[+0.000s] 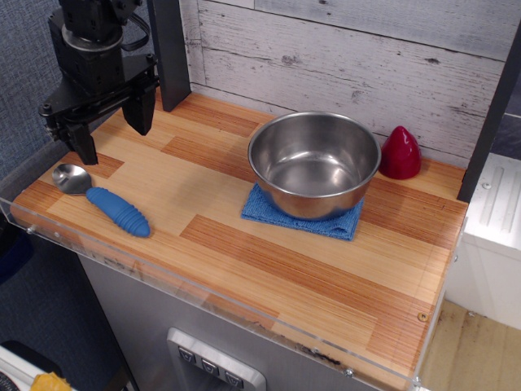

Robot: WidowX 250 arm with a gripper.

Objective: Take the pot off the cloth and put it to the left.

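The shiny steel pot (313, 163) stands upright on the blue cloth (303, 217) right of the table's middle; the cloth shows only at the pot's front edge. My black gripper (111, 136) hangs open and empty over the far left of the wooden table (269, 269), well to the left of the pot. Its two fingers point down and stand wide apart.
A metal spoon with a blue ribbed handle (114, 208) lies at the front left, just below the gripper. A red cone-shaped object (400, 152) stands just to the right of the pot. A black post (169, 49) rises at the back left. A clear rim runs along the table's front edge.
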